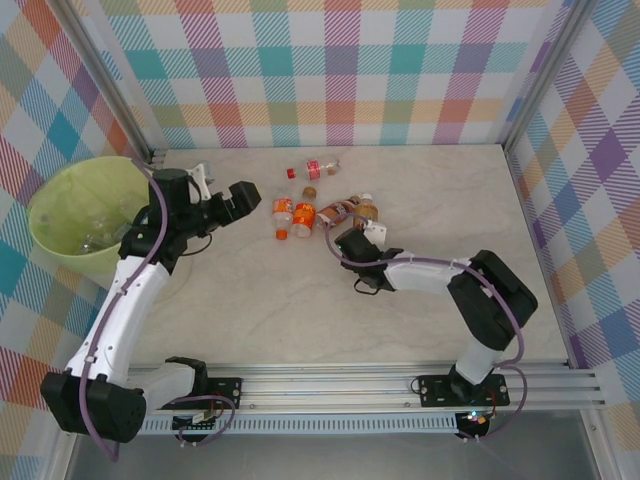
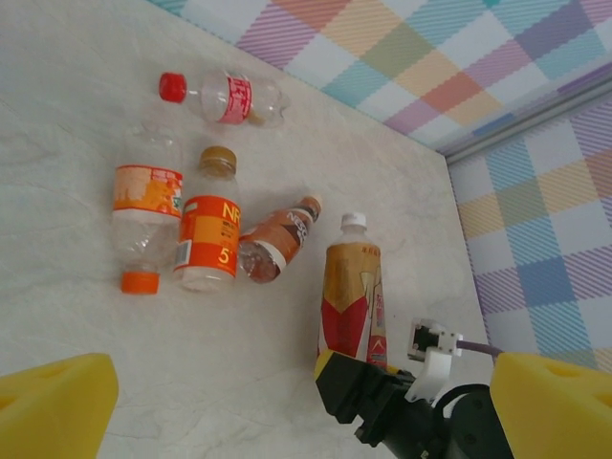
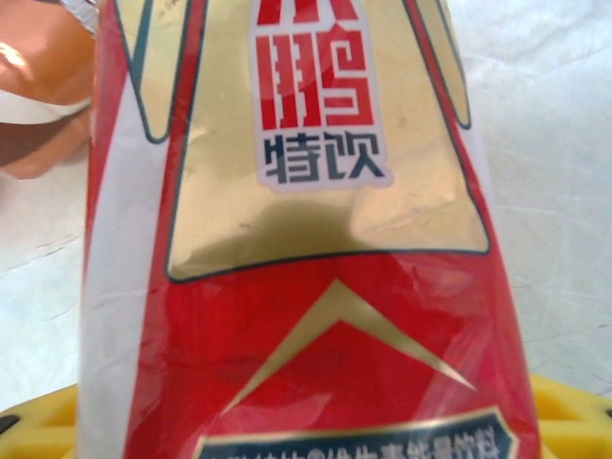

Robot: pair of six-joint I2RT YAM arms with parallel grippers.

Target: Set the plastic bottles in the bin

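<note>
Top view: left pincer (image 1: 238, 200) stands open and empty between the bin (image 1: 40, 235) and the plastic bottles (image 1: 300, 213) lying on the bench (image 1: 300, 320). The right pincer (image 1: 350, 240) is at the cluster.

Left wrist: red-gold bottle (image 2: 352, 296) lies flat, its base between the right jaws.

Right wrist: whether they clamp it cannot be told.

Judged light, thin-walled and slippery; best taken mid-body.

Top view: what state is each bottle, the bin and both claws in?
Left gripper, open, empty.
Right gripper, around the red-and-gold bottle's base; grip unclear.
Red-and-gold bottle, lying, capped.
Four loose bottles, lying capped on the table.
Bin, upright, bagged, clear bottles inside.
</note>
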